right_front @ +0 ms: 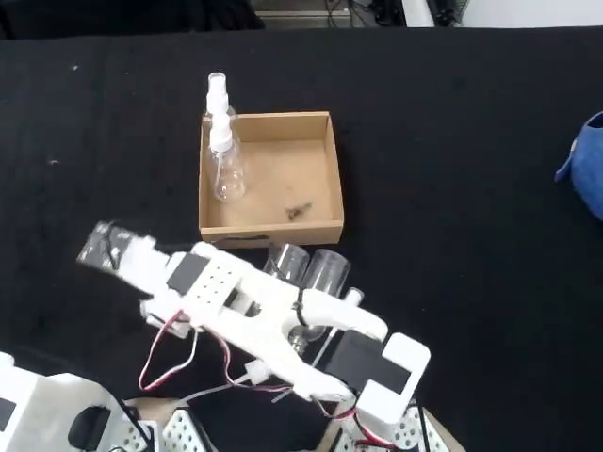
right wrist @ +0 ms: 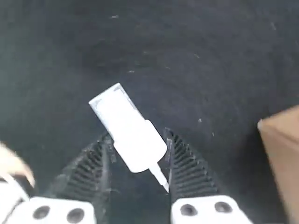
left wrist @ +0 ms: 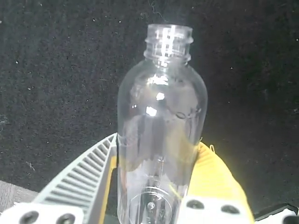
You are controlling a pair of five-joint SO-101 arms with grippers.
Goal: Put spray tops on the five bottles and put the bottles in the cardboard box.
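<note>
My left gripper (left wrist: 158, 140) is shut on a clear bottle (left wrist: 161, 126) with no top, its open neck pointing away over the black table. My right gripper (right wrist: 138, 135) is shut on a white spray top (right wrist: 127, 133), whose thin tube points back toward the wrist. In the high view the right gripper (right_front: 102, 247) is left of the cardboard box (right_front: 334, 179). A bottle with a spray top (right_front: 226, 165) lies in the box's left part. Another spray top (right_front: 218, 91) shows at the box's far left corner. Two open clear bottles (right_front: 287, 262) (right_front: 330, 268) lie at the box's near wall.
The right arm (right_front: 273, 315) stretches across the table's front, partly covering the lying bottles. A small dark scrap (right_front: 299, 211) lies on the box floor. A blue object (right_front: 586, 165) sits at the right edge. Black cloth (right_front: 452, 141) covers the table.
</note>
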